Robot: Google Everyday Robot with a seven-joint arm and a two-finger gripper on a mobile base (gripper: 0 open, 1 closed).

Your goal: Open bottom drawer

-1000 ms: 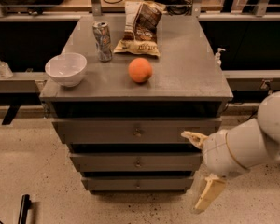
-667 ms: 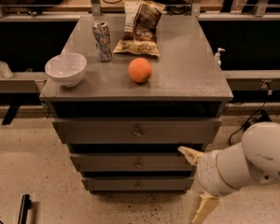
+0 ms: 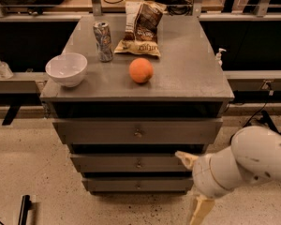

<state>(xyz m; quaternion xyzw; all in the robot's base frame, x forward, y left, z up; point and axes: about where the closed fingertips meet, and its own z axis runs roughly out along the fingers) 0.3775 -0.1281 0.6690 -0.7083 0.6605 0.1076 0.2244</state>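
Cabinet of grey metal, seen from the front and above, standing on a pale speckled floor. On its flat top rest a white bowl at the left front, a crushed drinks can standing behind the bowl, a crisp bag lying at the back, and an orange near the middle. Behind the cabinet runs a dark bench with cables; a small clear bottle stands at the far left.

Three drawer fronts stack below the top. The bottom drawer is the lowest and narrowest, a slim grey strip with a small round knob at its centre, set just under the middle drawer and close to the floor. It looks shut, though a front this low could be slightly out without that showing. Its long axis runs left to right, and its face and knob point toward the viewer.

The gripper sits at the lower right, in front of the right end of the bottom drawer. Its two tan fingers are spread wide apart, one above the other, holding nothing.
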